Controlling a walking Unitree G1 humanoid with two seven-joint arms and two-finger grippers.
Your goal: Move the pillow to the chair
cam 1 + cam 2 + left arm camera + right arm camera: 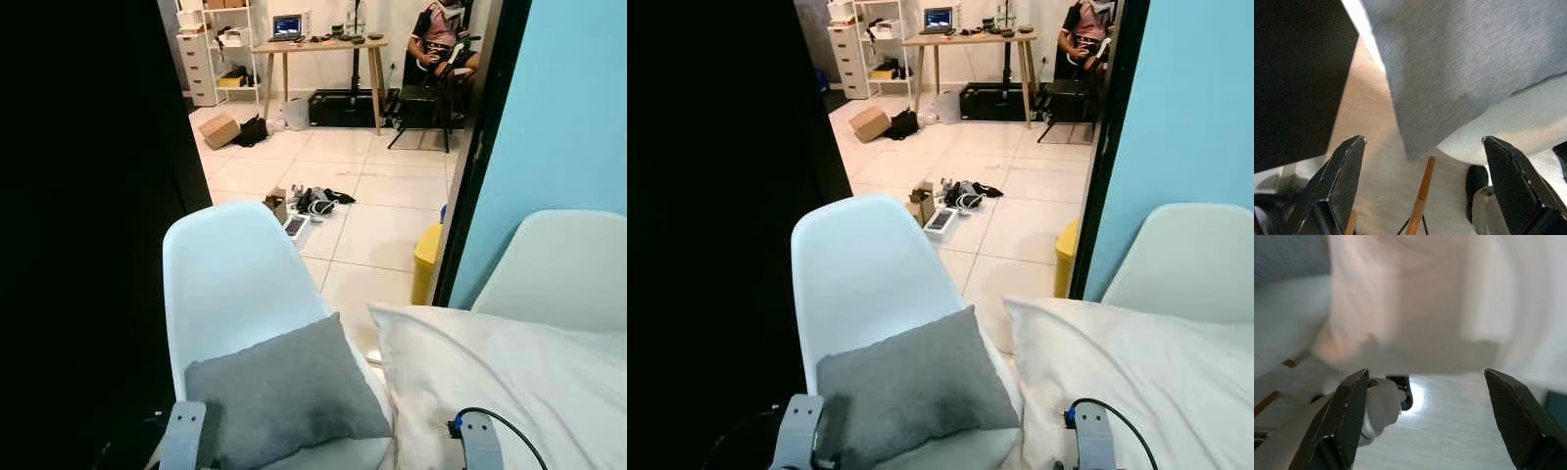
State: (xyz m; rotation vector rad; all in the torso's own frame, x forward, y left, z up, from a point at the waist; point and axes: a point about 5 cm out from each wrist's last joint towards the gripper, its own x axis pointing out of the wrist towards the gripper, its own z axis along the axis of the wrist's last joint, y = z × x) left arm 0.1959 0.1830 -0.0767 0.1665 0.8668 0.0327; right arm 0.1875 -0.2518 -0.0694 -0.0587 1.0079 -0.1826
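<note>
grey pillow resting on the white chair, both grippers spread

left eye view: you're looking down at a grey pillow (284,399) lying on the seat of a white shell chair (225,284), one corner pointing up toward the backrest. just beside it on your right a big white pillow (509,392) spills across a second pale chair (568,264). your two silver wrists sit at the bottom edge, the left arm (183,436) by the grey pillow's near corner, the right arm (480,441) over the white pillow with a black cable looping off it. beyond the doorway there's a tiled floor, a cardboard box (219,130), a scatter of gadgets, a wooden desk (318,47) with a laptop, and a person seated on a black chair (441,49).

left wrist view: your left gripper (1422,161) is spread wide, nothing between the fingers. the grey pillow's corner hangs just ahead of them, overhanging the white seat edge, with a wooden chair leg (1421,196) below.

right wrist view: your right gripper (1425,391) is also spread wide and empty, with blurred white fabric ahead.
</note>
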